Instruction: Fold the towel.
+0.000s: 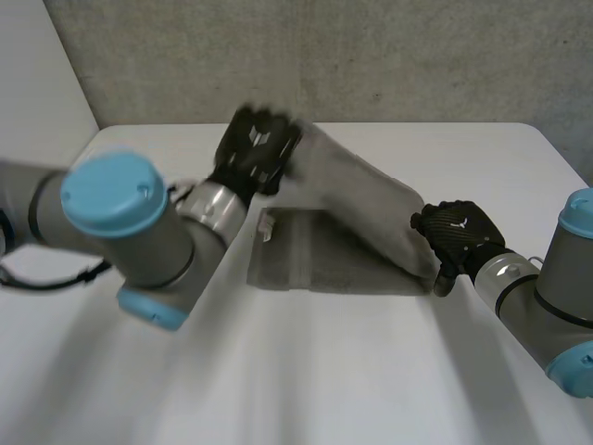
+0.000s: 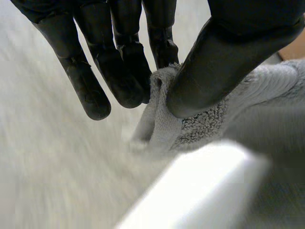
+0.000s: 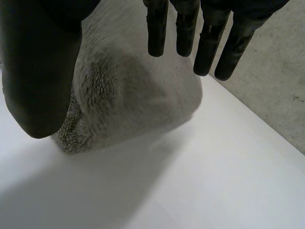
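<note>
Grey concrete wall (image 1: 371, 56) at the back, white counter (image 1: 306, 371) in front of it.

Towel (image 1: 352, 199): grey terry, mid-counter. Its lower layer lies flat on the counter. An upper flap is raised off that layer and slopes from high on my left side down to low on my right side. A small pale tag (image 1: 267, 225) sits at the left edge of the flat layer.

Left hand (image 1: 258, 148): held up above the far left part of the towel, at the high end of the flap. In the left wrist view the thumb (image 2: 214, 62) presses a bunched bit of the towel's (image 2: 200, 124) edge against the fingers (image 2: 119, 71), so this hand has the cloth pinched. The cloth hangs away from the pinch, and the counter beneath is blurred.

Right hand (image 1: 459, 234): low, close to the counter, at the right end of the flap where the flap meets the flat layer. In the right wrist view the towel (image 3: 133, 95) bulges up under the palm, beside the thumb side of the hand (image 3: 38, 71), with bare counter (image 3: 214, 181) around it. This hand is open and does not grip the cloth.

Left arm (image 1: 111, 195) reaches in across the near left of the counter. Right arm (image 1: 565, 278) comes in from the near right.
</note>
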